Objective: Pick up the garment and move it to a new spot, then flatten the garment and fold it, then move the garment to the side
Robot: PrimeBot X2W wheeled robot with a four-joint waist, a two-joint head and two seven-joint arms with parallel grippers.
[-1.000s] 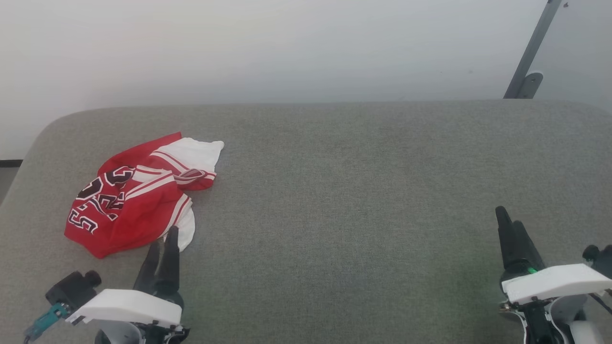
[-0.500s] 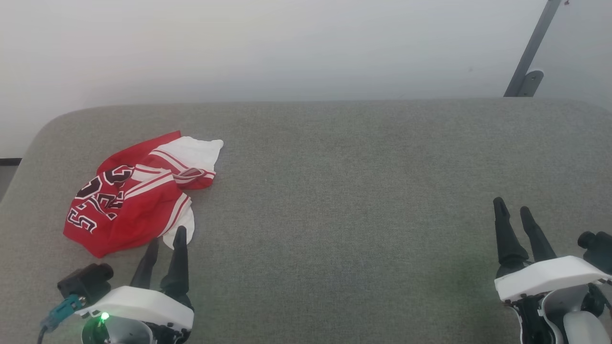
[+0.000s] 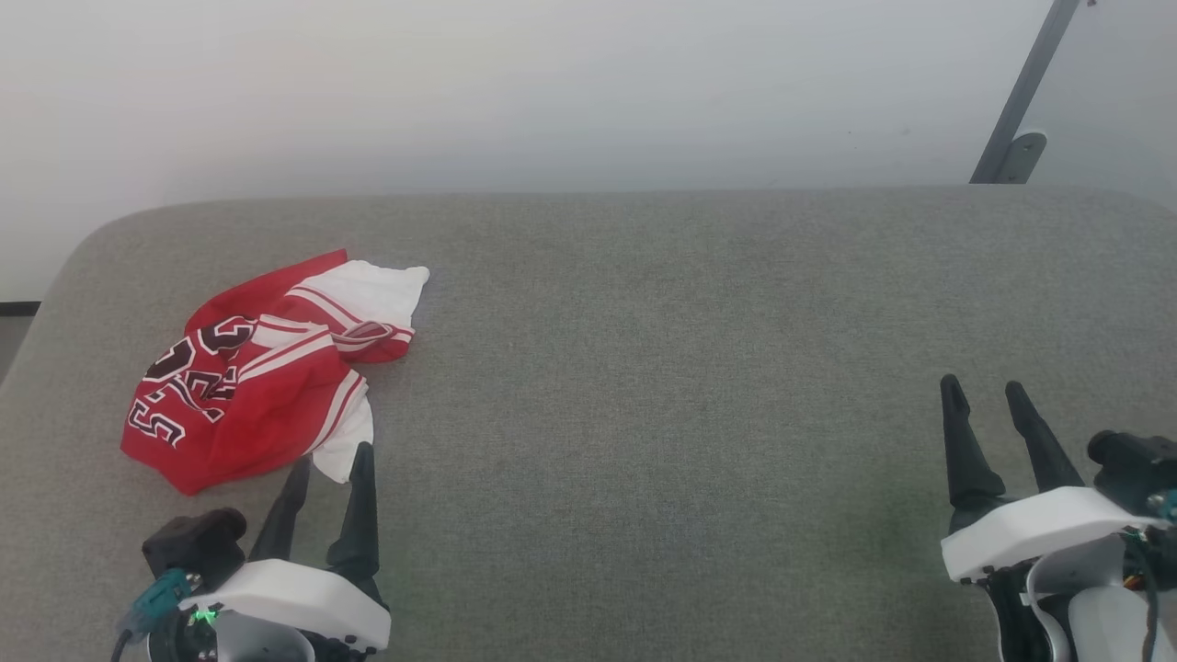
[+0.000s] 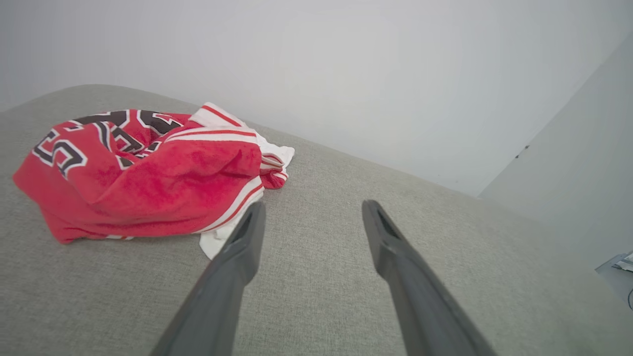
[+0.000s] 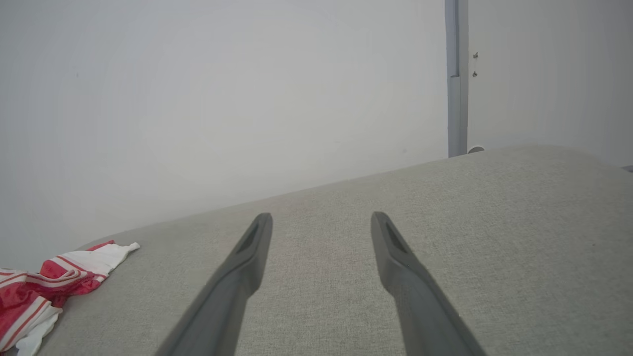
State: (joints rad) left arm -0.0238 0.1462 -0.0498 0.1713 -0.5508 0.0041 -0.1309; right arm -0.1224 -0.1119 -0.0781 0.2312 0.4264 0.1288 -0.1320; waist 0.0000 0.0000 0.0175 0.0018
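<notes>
Red jersey knit, white sleeves, striped trim: the garment (image 3: 248, 377) lies crumpled in a loose heap on the far left of the grey cushion (image 3: 644, 368), lettering partly folded under.

Handling, by judgement: light, soft and limp. It will sag and trail from any single hold, and layers may lift together. No stiffness to push against. The cushion weave looks grippy, so dragging would likely bunch it more than slide it.

Where to take it: the white flap (image 4: 217, 242) at the near edge lies loose just beyond the left gripper's tip, an easy first pinch. The raised red ridge in mid-heap is the better hold for carrying the whole bundle. Which hem or sleeve the flap belongs to is hard to tell in the folds.

Left gripper (image 3: 333, 457): fingers spread wide, nothing between them, aimed at the garment's near right corner, one tip just beside the flap.

Right gripper (image 3: 980, 384): equally wide, empty, well apart from the garment on the cushion's right side.

Against a second ago:
- Both pairs of fingers, then seen overlapping, now show side by side with a clear gap. This is possibly a wrist roll rather than a jaw change.
- Left gripper has shifted a little right.
- Garment unchanged.
</notes>
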